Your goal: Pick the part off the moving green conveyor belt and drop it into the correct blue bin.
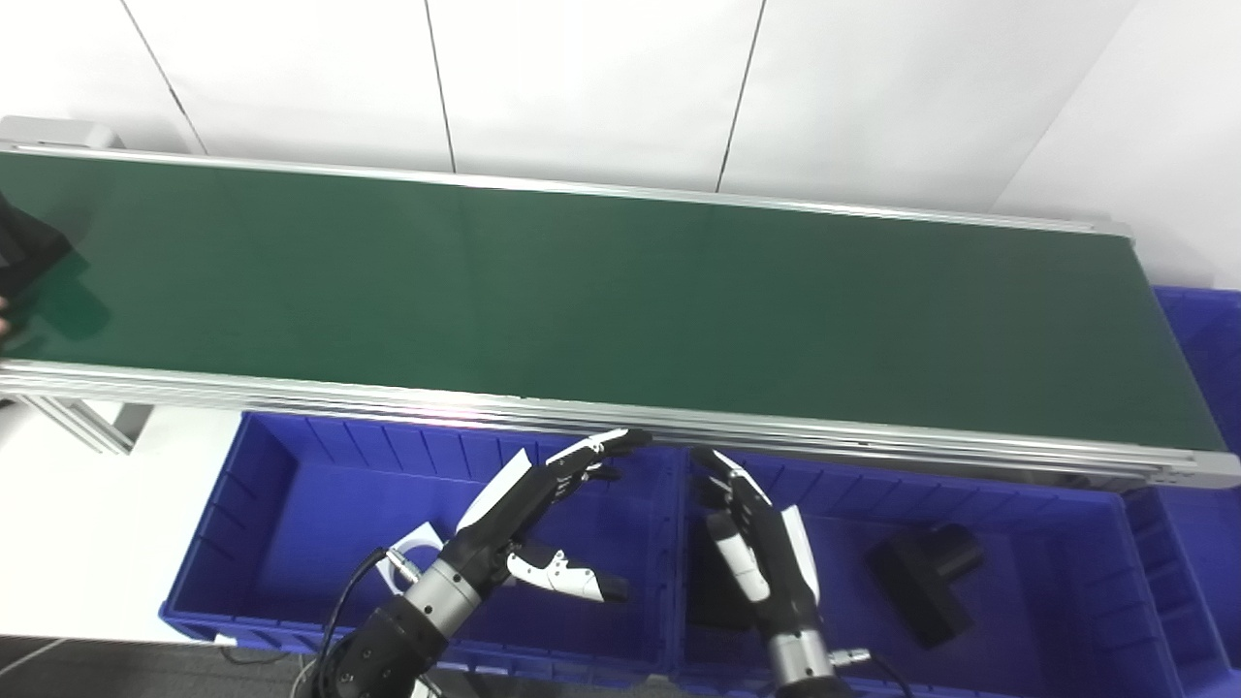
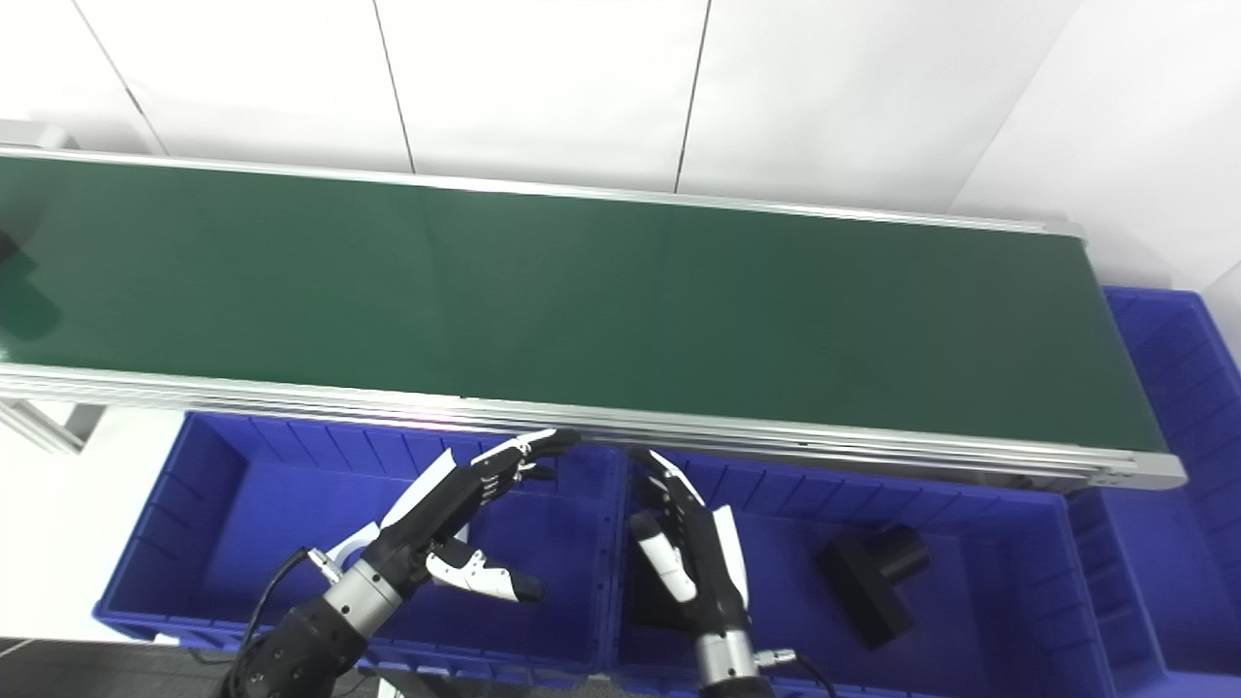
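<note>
The green conveyor belt [image 1: 601, 291] runs across the view. A dark part [image 1: 24, 257] shows only at its far left edge, cut off by the frame. My left hand [image 1: 528, 509] is open and empty, held over the left blue bin [image 1: 291, 485]. My right hand [image 1: 761, 548] is open and empty, held over the middle blue bin [image 1: 1047, 572]. A black part [image 1: 926, 577] lies inside that middle bin, to the right of my right hand.
A third blue bin [image 1: 1207, 388] stands at the right end of the belt. The belt's aluminium side rail [image 1: 582, 417] runs just above both hands. A white wall is behind the belt.
</note>
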You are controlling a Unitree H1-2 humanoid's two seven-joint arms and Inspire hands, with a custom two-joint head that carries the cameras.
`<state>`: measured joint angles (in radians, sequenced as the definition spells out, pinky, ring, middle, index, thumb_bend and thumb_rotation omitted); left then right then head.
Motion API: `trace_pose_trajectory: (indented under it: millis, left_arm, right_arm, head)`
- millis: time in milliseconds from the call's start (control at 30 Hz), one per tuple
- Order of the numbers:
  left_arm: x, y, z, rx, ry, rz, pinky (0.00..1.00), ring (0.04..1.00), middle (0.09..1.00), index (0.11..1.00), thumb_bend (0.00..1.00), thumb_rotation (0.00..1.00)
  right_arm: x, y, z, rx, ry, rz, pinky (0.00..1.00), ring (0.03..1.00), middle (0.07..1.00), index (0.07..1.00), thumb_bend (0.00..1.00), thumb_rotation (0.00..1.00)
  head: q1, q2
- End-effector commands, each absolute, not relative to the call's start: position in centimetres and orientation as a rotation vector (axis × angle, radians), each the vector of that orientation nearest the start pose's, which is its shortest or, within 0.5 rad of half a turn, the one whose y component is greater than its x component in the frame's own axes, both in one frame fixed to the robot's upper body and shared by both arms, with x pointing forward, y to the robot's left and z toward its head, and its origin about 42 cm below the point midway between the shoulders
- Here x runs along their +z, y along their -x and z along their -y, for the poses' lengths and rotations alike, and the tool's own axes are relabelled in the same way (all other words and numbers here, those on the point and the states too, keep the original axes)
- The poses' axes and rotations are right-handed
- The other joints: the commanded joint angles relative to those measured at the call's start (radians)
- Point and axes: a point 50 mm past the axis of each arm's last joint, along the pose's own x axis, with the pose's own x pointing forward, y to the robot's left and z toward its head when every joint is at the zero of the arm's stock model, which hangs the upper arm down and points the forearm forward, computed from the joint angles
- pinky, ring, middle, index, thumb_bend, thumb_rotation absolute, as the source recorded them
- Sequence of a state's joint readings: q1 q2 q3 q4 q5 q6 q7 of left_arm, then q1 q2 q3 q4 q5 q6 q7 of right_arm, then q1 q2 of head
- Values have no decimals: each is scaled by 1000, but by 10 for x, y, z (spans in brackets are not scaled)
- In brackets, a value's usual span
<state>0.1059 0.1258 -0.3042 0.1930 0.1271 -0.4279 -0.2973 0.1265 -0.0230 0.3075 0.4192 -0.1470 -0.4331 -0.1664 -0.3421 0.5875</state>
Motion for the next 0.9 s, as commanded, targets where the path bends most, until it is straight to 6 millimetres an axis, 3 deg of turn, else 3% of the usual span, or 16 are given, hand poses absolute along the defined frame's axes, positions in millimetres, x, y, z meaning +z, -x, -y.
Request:
trace_pose_trajectory:
  millis: [0, 367, 500, 533, 667, 867]
  left_arm:
    - [46, -223, -164, -621, -222, 176, 847, 911, 926, 867, 900, 438]
    - [41, -218, -165, -616, -237, 158, 833, 895, 914, 869, 897, 437]
    - [37, -216, -168, -611, -252, 146, 829, 892, 912, 871, 904, 460]
    - [36, -215, -170, -611, -250, 140, 829, 892, 912, 871, 904, 461]
    - [32, -216, -178, -609, -240, 117, 873, 915, 929, 885, 883, 451]
    - [29, -216, -189, -604, -262, 102, 891, 920, 934, 894, 846, 450]
  right_arm:
    - [-6, -206, 146, 168, 118, -14, 821, 825, 883, 832, 871, 938]
    - [-8, -204, 149, 161, 134, -15, 807, 826, 884, 840, 891, 951]
    - [-9, -204, 148, 159, 140, -16, 809, 826, 881, 839, 895, 958]
    - [-10, -204, 146, 159, 142, -17, 809, 826, 881, 839, 894, 958]
    - [-11, -205, 138, 166, 150, -18, 818, 828, 883, 836, 894, 959]
    - [-14, -208, 129, 168, 130, -33, 822, 842, 886, 833, 904, 934]
  head:
    - [0, 1]
    - [48, 6]
    - [5, -2]
    - [-45, -9]
    - [-115, -16]
    - [-127, -11]
